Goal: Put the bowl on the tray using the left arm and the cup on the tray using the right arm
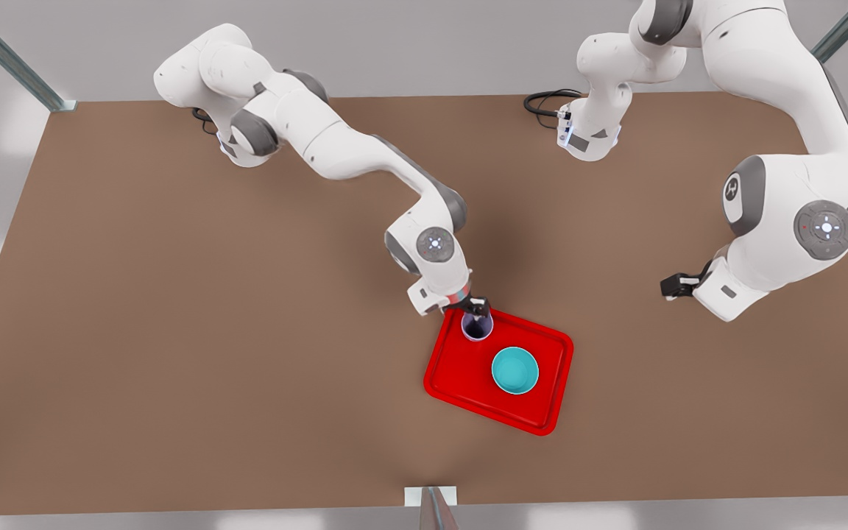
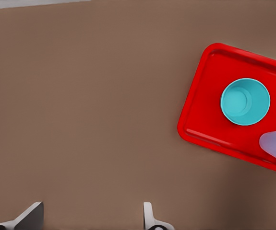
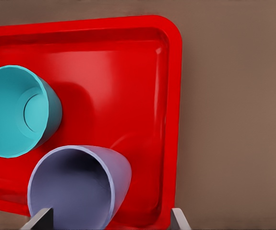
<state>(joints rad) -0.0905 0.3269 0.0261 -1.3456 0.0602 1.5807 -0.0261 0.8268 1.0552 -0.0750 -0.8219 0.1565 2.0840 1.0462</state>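
Cup point(image 1: 477, 327): on tray point(image 1: 542, 421) beside bowl point(image 1: 515, 370); I judge it light, rigid, slippery. Right gripper point(image 1: 477, 309) straddles rim, grip unclear. Left gripper point(image 1: 670, 286) spread, waiting apart.

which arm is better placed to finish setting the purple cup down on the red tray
The right. Its gripper is at the pale lavender handleless cup over the flat red rectangular tray, one finger inside the rim. The left gripper waits open over bare table, apart from the tray, the glossy teal round bowl already placed.
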